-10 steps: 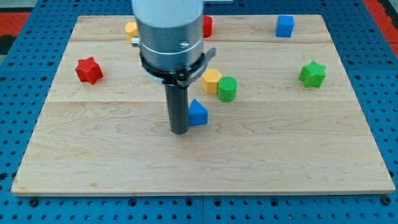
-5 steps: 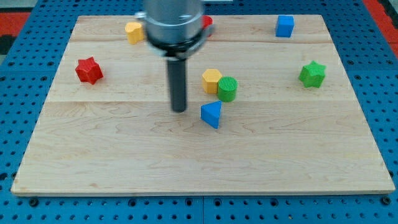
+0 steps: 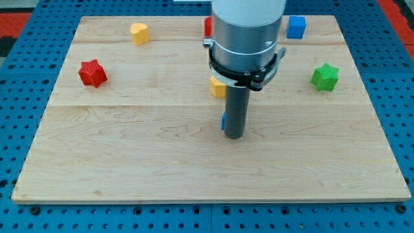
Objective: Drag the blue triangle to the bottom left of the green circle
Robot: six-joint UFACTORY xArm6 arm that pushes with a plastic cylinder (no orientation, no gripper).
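Half a second on, my rod has swung from nine o'clock of the small blue triangular block (image 3: pixel 224 122) across to its three o'clock side, and now covers nearly all of it; only a blue sliver shows at the rod's left edge. My tip (image 3: pixel 233 136) rests on the pale wooden board (image 3: pixel 116 162), touching or just beside that sliver. The ribbed green circular block is hidden behind the arm, so I cannot place it now. There is no pincer on this rig, only the bare rod, and it holds nothing. I judge the drag nearly done or in final adjustment; the next move calls for keeping the rod at the triangle to push it further up toward the circle. Elsewhere on the board: a yellow hexagonal block (image 3: pixel 217 86) partly covered, a red star (image 3: pixel 92 72), a yellow heart-like block (image 3: pixel 139 32), a red block (image 3: pixel 208 26), a blue cube (image 3: pixel 296 26), a green star (image 3: pixel 325 77). Around the board, blue perforated plate (image 3: pixel 19 77)
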